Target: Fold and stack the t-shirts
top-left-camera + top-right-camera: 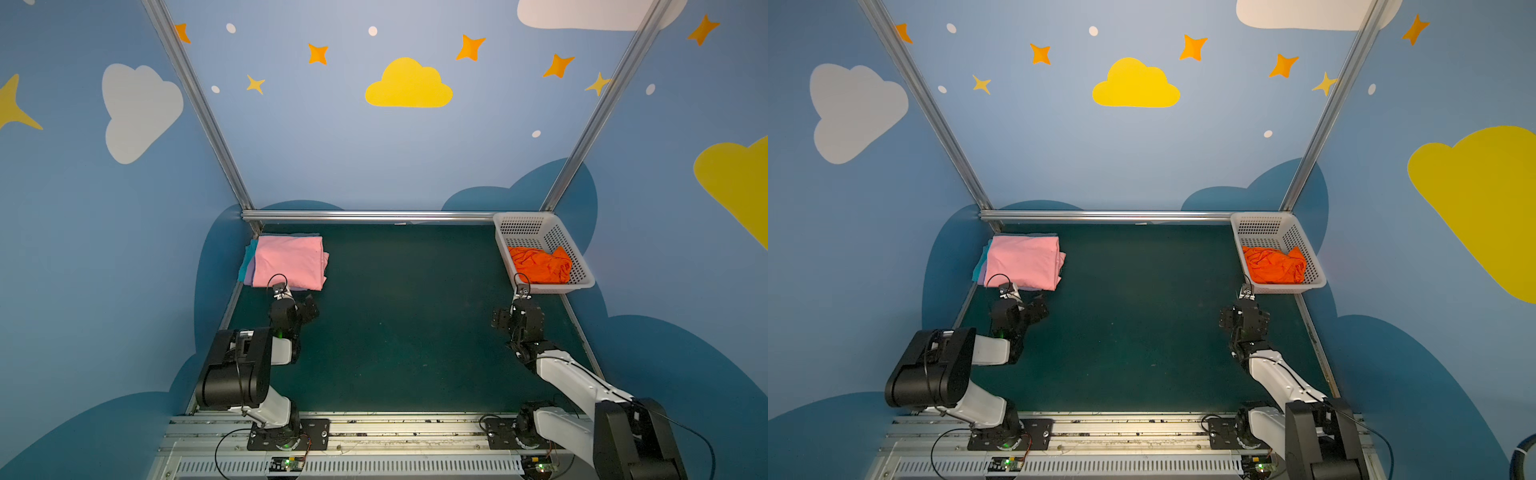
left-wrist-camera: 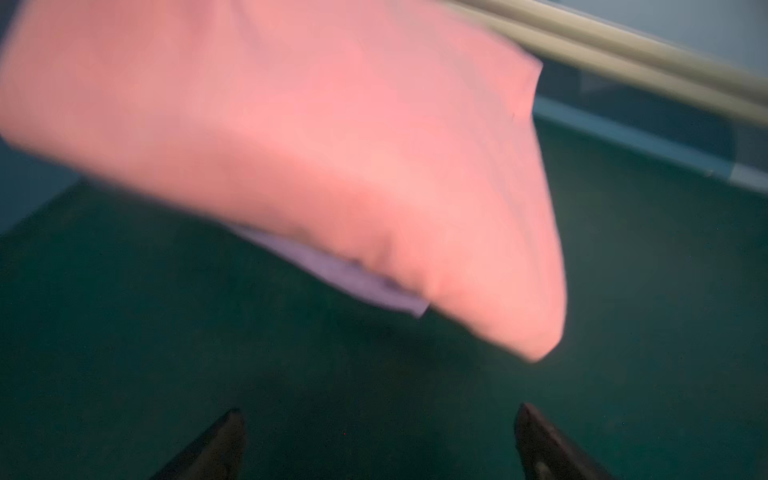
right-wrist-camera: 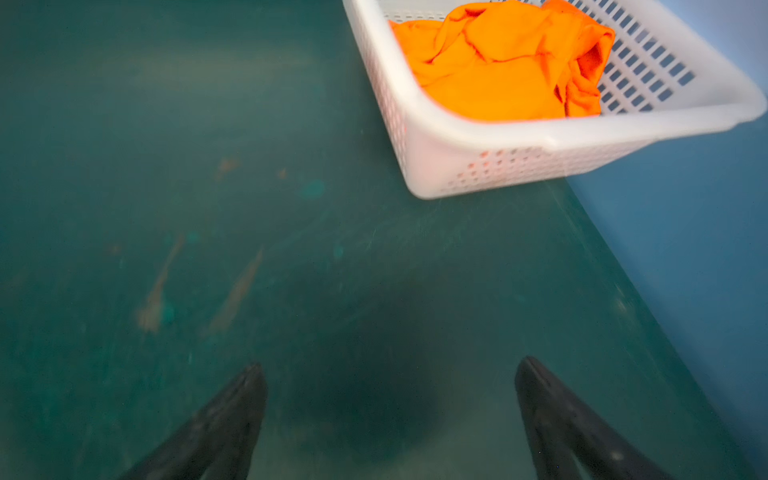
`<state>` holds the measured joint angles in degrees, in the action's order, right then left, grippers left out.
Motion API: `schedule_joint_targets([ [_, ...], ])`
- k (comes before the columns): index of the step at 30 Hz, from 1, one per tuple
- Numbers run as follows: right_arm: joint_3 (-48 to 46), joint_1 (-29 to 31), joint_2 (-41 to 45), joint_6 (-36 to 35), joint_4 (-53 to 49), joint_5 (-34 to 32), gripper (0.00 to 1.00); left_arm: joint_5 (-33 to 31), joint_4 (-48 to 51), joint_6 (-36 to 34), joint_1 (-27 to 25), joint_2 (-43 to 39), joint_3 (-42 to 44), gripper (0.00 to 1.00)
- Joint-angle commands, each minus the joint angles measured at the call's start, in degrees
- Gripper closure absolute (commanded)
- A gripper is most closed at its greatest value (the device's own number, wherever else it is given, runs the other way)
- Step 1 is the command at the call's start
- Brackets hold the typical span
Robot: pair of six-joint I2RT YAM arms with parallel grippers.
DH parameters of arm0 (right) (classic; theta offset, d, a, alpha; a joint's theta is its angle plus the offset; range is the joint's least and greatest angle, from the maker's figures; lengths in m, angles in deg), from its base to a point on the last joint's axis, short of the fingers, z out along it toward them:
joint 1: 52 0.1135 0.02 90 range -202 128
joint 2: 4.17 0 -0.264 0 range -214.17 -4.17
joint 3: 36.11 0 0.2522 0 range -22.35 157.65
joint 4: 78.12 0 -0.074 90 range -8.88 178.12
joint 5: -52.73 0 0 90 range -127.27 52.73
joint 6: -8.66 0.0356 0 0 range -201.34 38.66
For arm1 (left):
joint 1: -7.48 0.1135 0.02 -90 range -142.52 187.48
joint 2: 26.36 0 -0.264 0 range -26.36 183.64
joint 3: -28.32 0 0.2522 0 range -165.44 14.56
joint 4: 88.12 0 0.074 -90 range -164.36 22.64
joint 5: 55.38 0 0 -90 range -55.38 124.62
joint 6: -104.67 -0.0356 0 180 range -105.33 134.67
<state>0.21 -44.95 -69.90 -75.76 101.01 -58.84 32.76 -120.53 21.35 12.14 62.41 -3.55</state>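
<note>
Rail (image 1: 374,428) and both arm bases sit nearest, along the bottom edge in both top views. Left arm (image 1: 249,374) reaches up toward the folded stack at centre left. The left jaws stand wide apart with only bare green tabletop (image 1: 407,324) between the tips in the left wrist view. They grip nothing and sit just short of the stack's near edge. Right arm (image 1: 569,378) mirrors it on the right side. The right jaws are also spread and empty, over bare tabletop just in front of the basket (image 1: 552,287).

Stack: pink t-shirt (image 1: 289,262) on top, folded flat. A lavender layer (image 2: 332,270) pokes out under its near edge, and a teal edge (image 1: 248,257) shows at its left side. It sits in the far left corner by the frame, probably to keep the middle free for folding.

Basket: white, perforated, in the far right corner by the frame. It holds one crumpled orange t-shirt (image 1: 540,264), bunched toward the near end. The far end shows bare mesh, and nothing else is visible inside.

Pink looks done. Orange seems the only one left unfolded, so the right jaws likely go into the basket next. The spread stance fits being between items.
</note>
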Motion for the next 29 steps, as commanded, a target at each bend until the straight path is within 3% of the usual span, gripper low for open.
schedule_joint_targets([
  [1,3.78,-3.15,-4.67,1.6,5.67,6.69,0.06,3.24,1.39,-1.59,-0.04,-1.97,-4.57,0.0],
  [3,5.45,-4.91,-7.89,3.02,7.6,9.34,0.06,6.85,1.97,-2.89,-0.05,-1.77,-5.12,0.0],
  [7,3.91,-6.15,-16.87,1.19,19.38,16.25,0.06,6.93,3.84,-3.63,-0.23,-1.86,-5.86,0.0],
  [10,8.58,-5.9,-17.7,-1.72,10.9,22.72,0.06,6.79,3.73,-3.74,-0.35,-1.77,-5.95,0.0],
  [29,9.43,-6.12,-17.61,-1.88,9.35,23.46,0.06,6.27,4.06,-3.78,-0.61,-1.89,-6.02,0.0],
])
